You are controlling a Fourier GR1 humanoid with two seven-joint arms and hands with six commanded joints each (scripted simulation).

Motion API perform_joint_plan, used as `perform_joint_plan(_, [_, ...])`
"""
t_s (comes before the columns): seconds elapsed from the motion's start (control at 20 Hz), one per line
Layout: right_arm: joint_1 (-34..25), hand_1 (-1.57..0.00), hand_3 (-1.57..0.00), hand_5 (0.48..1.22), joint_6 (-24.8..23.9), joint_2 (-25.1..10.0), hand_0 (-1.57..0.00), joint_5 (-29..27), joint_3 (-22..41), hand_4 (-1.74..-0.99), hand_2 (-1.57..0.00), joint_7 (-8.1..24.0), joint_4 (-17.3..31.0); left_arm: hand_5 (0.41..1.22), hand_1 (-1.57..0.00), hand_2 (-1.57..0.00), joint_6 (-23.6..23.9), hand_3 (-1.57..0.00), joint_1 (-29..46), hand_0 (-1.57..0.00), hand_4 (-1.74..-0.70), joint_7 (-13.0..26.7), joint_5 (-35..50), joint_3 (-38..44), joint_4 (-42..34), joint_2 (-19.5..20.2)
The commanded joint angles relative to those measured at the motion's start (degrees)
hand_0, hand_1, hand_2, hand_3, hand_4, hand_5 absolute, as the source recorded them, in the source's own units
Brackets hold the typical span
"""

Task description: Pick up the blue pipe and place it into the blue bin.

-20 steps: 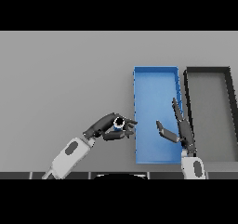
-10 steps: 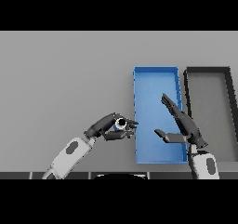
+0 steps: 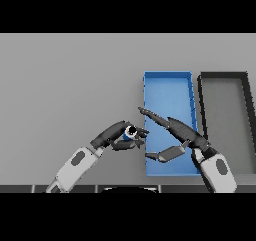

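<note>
The left hand (image 3: 119, 136) has its fingers and thumb curled round the blue pipe (image 3: 129, 133), which shows only as a small blue piece with a pale ring end poking out between the dark fingers. It is held just off the left wall of the blue bin (image 3: 168, 87), near the middle of the bin's length, and I judge it to be lifted rather than resting on the grey table (image 3: 65, 85), though that is hard to be sure of from here. The right hand (image 3: 174, 133) reaches across the nearer part of the bin with its fingers stretched out straight and thumb spread, holding nothing, its fingertips pointing past the far side of the pipe and close to it. That is the worry: the free hand lies over the very spot where the pipe would go in, so a move sideways could knock the pipe against those fingers and jar it loose. Let go too soon, it would fall outside the left wall. A black bin (image 3: 225, 76) stands just to the right of the blue bin.
</note>
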Motion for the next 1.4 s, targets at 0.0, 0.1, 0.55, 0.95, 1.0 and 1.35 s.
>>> perform_joint_plan(0.0, [-1.5,0.0,0.0,0.532,0.88,0.01,0.0,0.92,1.02,-1.303,0.0,0.24,0.47,1.221,-1.57,-1.57,-0.18,-1.44,-0.1,-1.57,-1.73,0.17,0.67,0.34,-0.16,-0.03])
perform_joint_plan(0.1, [-4.57,0.0,0.0,0.532,1.62,0.86,0.0,0.87,2.6,-1.294,0.0,1.8,1.48,1.221,-1.57,-1.57,-0.72,-1.44,-0.96,-1.57,-1.73,0.37,1.25,0.79,0.04,0.05])
perform_joint_plan(0.55, [-15.21,0.0,0.0,0.512,3.15,7.69,0.0,1.69,6.86,-1.222,0.0,6.3,10.83,1.221,-1.57,-1.57,-2.94,-1.51,-0.62,-1.57,-1.73,-1.93,2.37,1.26,1.48,-0.03])
perform_joint_plan(0.95, [-20.36,-0.5,-0.37,0.538,7.0,10.91,-0.48,1.04,8.77,-1.39,-0.5,6.78,16.56,1.221,-0.9,-0.87,-3.12,-0.74,-1.53,-0.99,-1.59,-0.26,-3.49,-0.25,0.78,2.81])
perform_joint_plan(1.0, [-21.15,-0.71,-0.56,0.551,7.25,11.33,-0.7,0.79,9.12,-1.453,-0.71,6.61,17.06,1.221,-0.83,-0.8,-2.08,-0.67,-1.49,-0.88,-1.61,0.27,-4.27,-0.61,0.22,1.91])
perform_joint_plan(1.35, [-19.65,-1.39,-1.33,0.957,4.31,12.77,-1.39,0.01,10.32,-1.458,-1.39,4.14,16.98,1.212,-1.39,-1.38,-3.31,-0.55,0.04,-1.39,-1.71,-2.7,1.01,1.73,0.58,-0.87])
